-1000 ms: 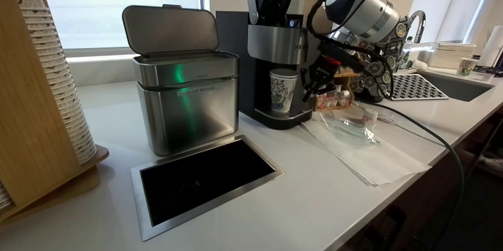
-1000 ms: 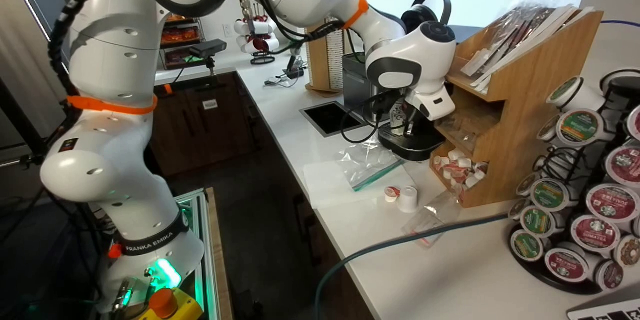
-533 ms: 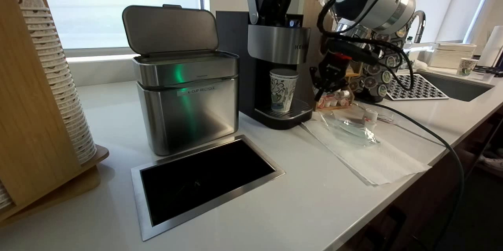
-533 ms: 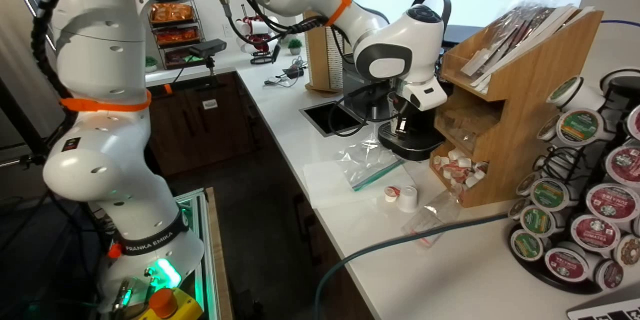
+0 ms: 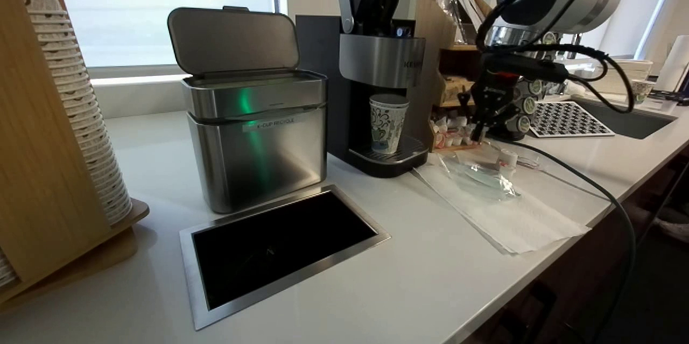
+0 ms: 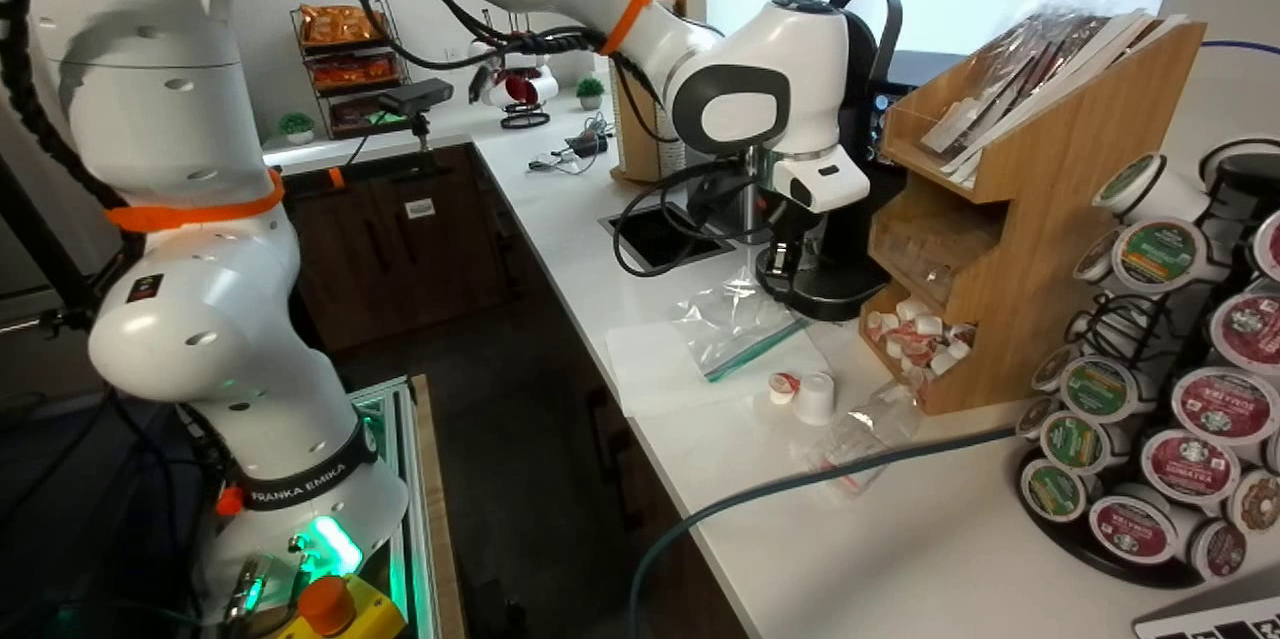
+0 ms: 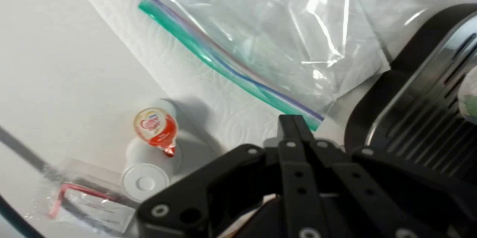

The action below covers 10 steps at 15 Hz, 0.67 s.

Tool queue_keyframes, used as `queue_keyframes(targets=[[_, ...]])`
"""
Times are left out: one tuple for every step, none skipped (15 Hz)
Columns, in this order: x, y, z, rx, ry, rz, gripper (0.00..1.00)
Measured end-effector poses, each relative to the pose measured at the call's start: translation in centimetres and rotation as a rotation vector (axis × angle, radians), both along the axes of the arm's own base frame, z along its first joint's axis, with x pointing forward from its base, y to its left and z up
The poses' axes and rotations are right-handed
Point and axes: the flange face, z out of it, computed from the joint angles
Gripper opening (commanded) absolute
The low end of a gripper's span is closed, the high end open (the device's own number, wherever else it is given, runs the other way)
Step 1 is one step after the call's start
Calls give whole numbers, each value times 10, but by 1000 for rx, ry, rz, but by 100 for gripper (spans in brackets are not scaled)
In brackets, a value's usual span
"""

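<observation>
The clear zip bag (image 7: 268, 37), nearest thing to the gripper (image 7: 292, 123), lies creased on a white paper sheet (image 5: 530, 225) spread over the counter (image 5: 409, 258), its green closure edge turned towards a small creamer cup (image 7: 154, 124). The gripper is closed, its two fingers meeting; it points down above the bag and is apart from it in both exterior views. A coffee maker (image 5: 374, 61) stands just beside the bag, top handle raised; a patterned paper cup (image 5: 388, 127) stands upright on its drip tray (image 5: 412, 151). The creamer cup, with a red-printed lid, is noted just beside a plain white pod (image 7: 145, 183). Near these lies a clear packet (image 7: 95, 210) holding a red strip (image 7: 88, 191); its exact contents cannot be determined. A wooden rack (image 6: 1080, 199) is observed next to the coffee maker, small creamers (image 6: 918, 331) heaped in its lowest compartment and wrapped items (image 6: 1005, 89) in its sloping top. Further out stands a tiered stand (image 6: 1066, 536) of coffee pods (image 6: 1100, 386), their lids mostly red or green. On the opposite side of the coffee maker, a steel bin (image 5: 264, 158) labelled "K-CUP RECYCLE" stands with its lid up, just beside a metal-framed rectangular opening (image 5: 293, 277) in the counter.
</observation>
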Motion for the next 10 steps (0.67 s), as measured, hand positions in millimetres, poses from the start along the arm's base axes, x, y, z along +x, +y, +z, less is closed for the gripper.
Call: queue_keyframes(targets=[[-9, -4, 3, -18, 5, -11, 30], [-19, -8, 7, -36, 9, -27, 36], [-29, -13, 12, -55, 10, -47, 45], [-38, -17, 18, -75, 8, -69, 52], [-47, -21, 24, -96, 4, -92, 61], [-56, -24, 30, -117, -5, -120, 67], [-64, -28, 36, -138, -15, -149, 76], [-73, -32, 43, -163, -30, -179, 83], [-81, -37, 49, -187, -47, -211, 92], [-88, -43, 56, -211, -66, -249, 98]])
